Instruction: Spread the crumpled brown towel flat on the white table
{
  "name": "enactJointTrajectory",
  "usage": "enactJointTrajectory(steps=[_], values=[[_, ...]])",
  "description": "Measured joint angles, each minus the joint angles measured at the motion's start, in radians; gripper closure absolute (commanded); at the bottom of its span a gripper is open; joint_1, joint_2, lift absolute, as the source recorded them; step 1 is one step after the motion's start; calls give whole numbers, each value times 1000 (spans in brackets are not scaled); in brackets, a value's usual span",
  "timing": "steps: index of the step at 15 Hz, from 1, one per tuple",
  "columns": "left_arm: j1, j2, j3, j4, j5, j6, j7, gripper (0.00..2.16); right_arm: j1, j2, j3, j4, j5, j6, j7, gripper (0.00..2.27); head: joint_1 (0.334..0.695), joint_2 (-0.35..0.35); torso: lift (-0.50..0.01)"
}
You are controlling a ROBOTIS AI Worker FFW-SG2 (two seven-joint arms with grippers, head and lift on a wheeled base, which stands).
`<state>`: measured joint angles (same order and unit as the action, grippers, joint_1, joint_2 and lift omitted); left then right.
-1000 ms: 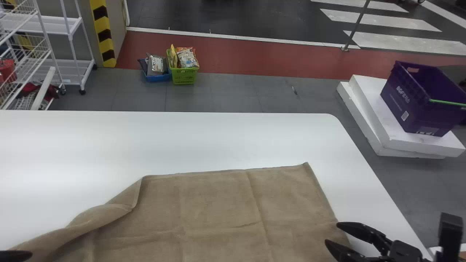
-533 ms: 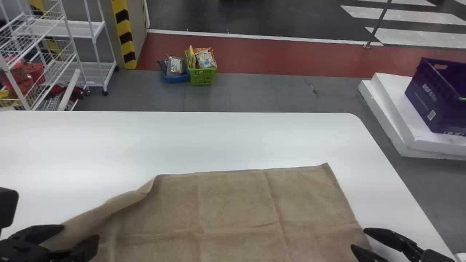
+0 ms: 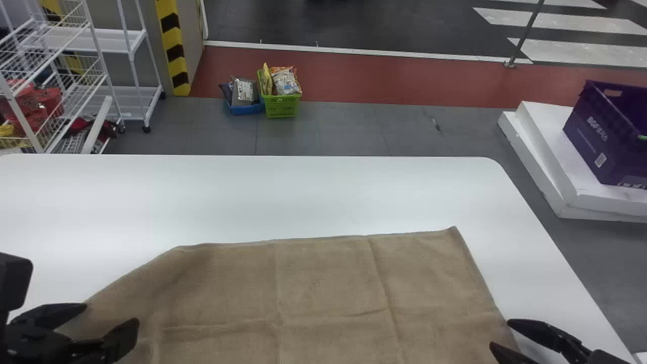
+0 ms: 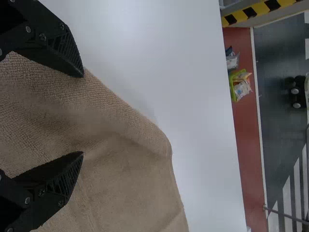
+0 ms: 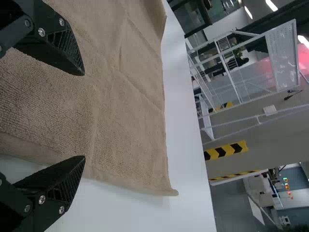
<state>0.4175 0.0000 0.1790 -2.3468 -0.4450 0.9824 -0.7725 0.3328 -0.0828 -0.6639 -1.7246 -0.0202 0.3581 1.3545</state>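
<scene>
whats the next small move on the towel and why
Probably close the left gripper on the towel and ease that side outward, to the left: the gripper is open over the towel, whose far edge slants toward the robot there but runs nearly straight farther right.

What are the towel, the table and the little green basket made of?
The towel looks like matte terry cloth, probably cotton: close up, its surface is nubbly. The white table seems smooth and hard, with a soft sheen, perhaps laminate. The green basket is probably plastic: it's one bright colour, with slots in its side.
</scene>
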Motion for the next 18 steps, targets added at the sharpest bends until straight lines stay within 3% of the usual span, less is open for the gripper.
enactJointTrajectory(steps=[8, 13, 18], values=[[49, 0, 54, -39, 46, -38, -14, 154, 1, 3, -4, -19, -11, 0, 0, 238, 695, -115, -123], [75, 0, 170, -41, 171, -79, -18, 151, 16, 23, -20, -119, -19, 46, 0, 238, 695, -65, -123], [81, 0, 330, 29, 377, -186, -17, 147, 35, 76, -36, -217, -29, 62, 0, 235, 695, 16, -123]])
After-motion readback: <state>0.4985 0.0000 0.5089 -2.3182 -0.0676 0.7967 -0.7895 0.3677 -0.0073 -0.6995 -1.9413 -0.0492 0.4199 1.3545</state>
